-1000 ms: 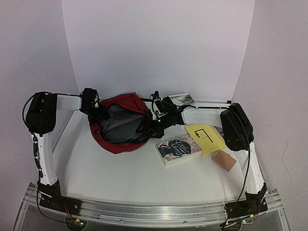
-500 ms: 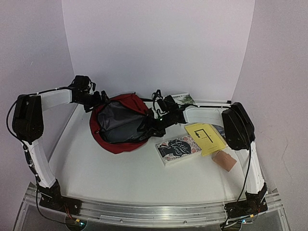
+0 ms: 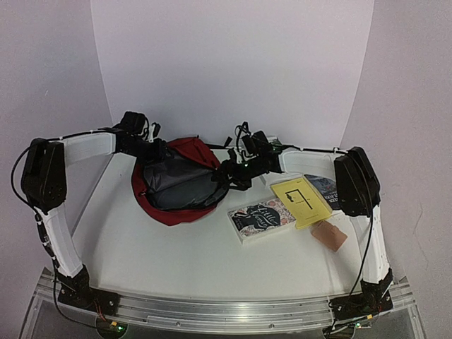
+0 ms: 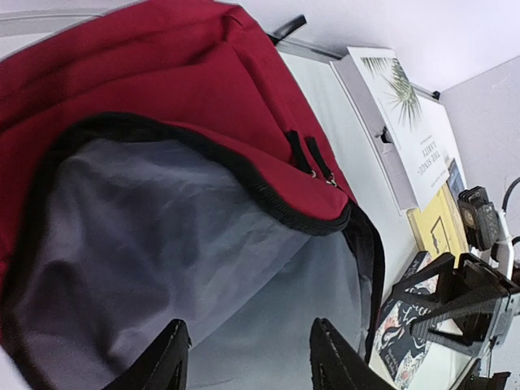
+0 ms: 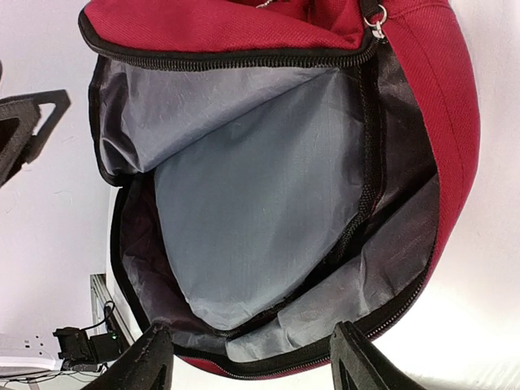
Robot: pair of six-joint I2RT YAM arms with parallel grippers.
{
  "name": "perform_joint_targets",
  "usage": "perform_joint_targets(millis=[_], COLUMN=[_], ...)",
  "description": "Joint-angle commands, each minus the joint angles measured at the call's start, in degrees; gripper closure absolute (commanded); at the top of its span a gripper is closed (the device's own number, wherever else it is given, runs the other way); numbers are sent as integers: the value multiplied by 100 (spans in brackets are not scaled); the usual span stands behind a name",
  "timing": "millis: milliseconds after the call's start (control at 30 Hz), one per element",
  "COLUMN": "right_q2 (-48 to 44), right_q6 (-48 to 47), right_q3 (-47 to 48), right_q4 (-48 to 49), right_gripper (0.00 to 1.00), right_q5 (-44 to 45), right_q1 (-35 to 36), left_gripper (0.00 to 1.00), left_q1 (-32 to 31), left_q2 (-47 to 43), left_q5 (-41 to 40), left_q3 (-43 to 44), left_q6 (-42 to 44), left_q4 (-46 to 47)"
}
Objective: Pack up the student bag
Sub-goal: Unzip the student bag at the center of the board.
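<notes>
1. Left gripper (image 4: 246,322) sits at the far left rim of the bag with its fingers spread and released. Nothing is pinched, and only grey lining shows in the gap.
2. Right gripper (image 5: 250,327) sits at the bag's right rim, jaws wide and unclenched. The zip-edged rim runs across the gap between them, but I cannot tell whether it touches either finger.
3. Now the white table (image 3: 176,261), which carries everything.
4. On it, the student bag (image 3: 185,150) lies far and left of centre, between the two grippers. It is dark red and its mouth gapes upward, with the grey lining (image 4: 162,244) fully exposed and crumpled inside.
5. Right of the bag, towards the far edge, lies a white book (image 4: 398,122) with a palm-leaf cover. The top view hides most of it behind the right arm.
6. A dark patterned book (image 3: 261,217) lies flat just right of the bag, on the near side.
7. Right of that is a yellow booklet (image 3: 301,201), overlapping a darker book (image 3: 325,185) at its far right corner.
8. A tan block (image 3: 330,234) sits just near of the booklet.
9. Smallest of all, two black zip pulls (image 4: 313,158) rest on the red fabric by the opening.
</notes>
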Motion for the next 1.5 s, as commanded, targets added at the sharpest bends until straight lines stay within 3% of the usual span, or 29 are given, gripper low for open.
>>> perform_joint_targets(millis=[0,367,533,733,867,1067,1233,1467], right_q2=[178,718,739,671,572,192,-118,-557], right_q6=[-101,88,99,115,117,151,56,-441], right_q3=[301,240,189,139,69,-114,-227,-265], right_q4=[55,68,80,102,106,118,130,105], right_gripper=[34,43,51,59,62,63,59,47], right_q5=[295,160,48,-45,-105,-154,-214,-36], right_q1=[44,88,248,456,594,615,615,533], left_gripper=[53,65,57,38,24,12,1,0], left_q1=[-97,-76,145,482,559,547,550,550], left_q2=[682,2491,2788,2782,2732,1746,626,-633], left_q5=[98,664,602,621,722,341,-59,-367], left_q3=[691,2998,3313,2928,2965,2791,1815,42], left_q6=[-58,-325,-802,-1177,-929,-471,-323,-328], left_q4=[99,103,101,38,-238,-684,-734,-464])
